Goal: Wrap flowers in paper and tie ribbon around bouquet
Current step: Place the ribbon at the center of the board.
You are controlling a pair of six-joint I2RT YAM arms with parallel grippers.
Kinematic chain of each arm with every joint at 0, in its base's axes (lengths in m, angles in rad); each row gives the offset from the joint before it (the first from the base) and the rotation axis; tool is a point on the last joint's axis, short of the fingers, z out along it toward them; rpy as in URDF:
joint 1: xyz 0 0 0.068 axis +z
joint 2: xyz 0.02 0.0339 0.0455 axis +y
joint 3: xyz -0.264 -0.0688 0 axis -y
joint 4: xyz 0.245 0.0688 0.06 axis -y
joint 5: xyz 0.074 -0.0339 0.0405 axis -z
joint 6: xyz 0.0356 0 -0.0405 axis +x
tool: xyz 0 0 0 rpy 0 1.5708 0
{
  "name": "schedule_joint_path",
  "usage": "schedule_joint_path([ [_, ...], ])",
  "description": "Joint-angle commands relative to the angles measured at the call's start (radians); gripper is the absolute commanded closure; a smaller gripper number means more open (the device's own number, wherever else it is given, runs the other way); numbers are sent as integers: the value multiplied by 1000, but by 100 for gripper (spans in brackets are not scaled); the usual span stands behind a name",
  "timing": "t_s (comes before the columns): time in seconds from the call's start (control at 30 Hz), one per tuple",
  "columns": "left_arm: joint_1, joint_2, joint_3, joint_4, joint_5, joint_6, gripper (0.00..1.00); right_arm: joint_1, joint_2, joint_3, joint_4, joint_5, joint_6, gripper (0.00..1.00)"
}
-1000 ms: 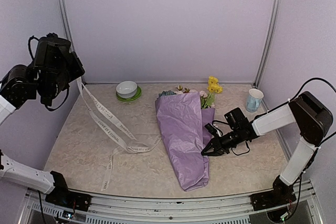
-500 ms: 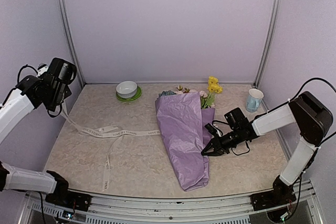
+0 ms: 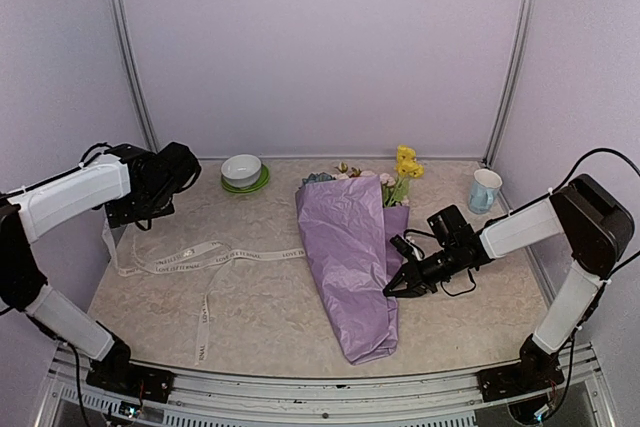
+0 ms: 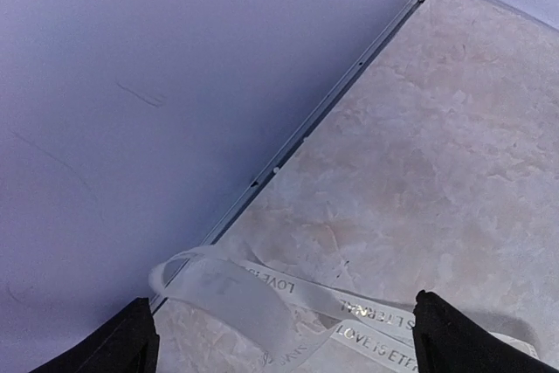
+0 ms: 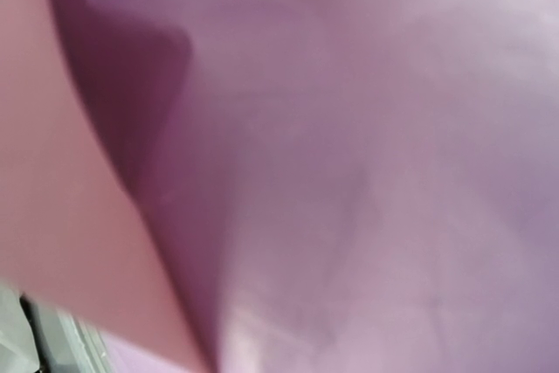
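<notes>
Above ribbon (image 4: 288, 307), left claw (image 4: 284, 340) wide open, empty

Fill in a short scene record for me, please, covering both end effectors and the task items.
left end effector: open, over ribbon, holding nothing
right end effector: shut, tips at bouquet's right edge; grip unclear
ribbon: loose on table, left of bouquet, untied
bouquet: lying down, blooms toward back wall
bowl: at back, left of bouquet
cup: back right, upright

ribbon (image 4: 253, 307), dark lettering "LOVE IS ETE…"; rest hidden
</notes>
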Motion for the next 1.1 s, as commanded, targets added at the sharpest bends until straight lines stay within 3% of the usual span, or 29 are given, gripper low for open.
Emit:
schedule_joint_path([
  [0.0, 17, 18, 33, -79, -28, -76, 1, 3, -15, 12, -28, 11, -15, 100],
  [0.07, 2, 3, 11, 73, 109, 117, 1, 3, -13, 13, -31, 11, -18, 100],
  [0.13, -46, 27, -19, 222, 443, 417, 1, 2, -10, 16, -31, 11, -19, 100],
  [0.17, -84, 45, -11, 211, 501, 417, 1, 2, -9, 17, -32, 11, -18, 100],
  [0.23, -174, 82, -3, 181, 483, 390, 1, 3, -7, 17, -30, 11, -19, 100],
  [0.33, -221, 69, 5, 188, 403, 361, 1, 2, -5, 11, -22, 10, -15, 100],
  [0.4, -241, 43, -33, 366, 508, 481, 4, 2, 0, 11, -19, 2, -14, 100],
  [0.47, -252, 34, -83, 539, 669, 597, 14, 2, 6, 14, -23, 0, -22, 100],
  [0.57, -251, 111, -105, 652, 805, 691, 19, 4, 0, 13, -29, 8, -27, 100],
  [0.7, -237, 308, -17, 611, 753, 682, 2, 3, -4, 9, -22, 6, -18, 100],
  [0.9, -264, 476, 69, 651, 705, 734, 2, 3, -1, 13, -38, 8, -27, 100],
  [1.07, -261, 411, -22, 730, 830, 905, 3, 3, -17, 5, -52, 19, -33, 100],
])
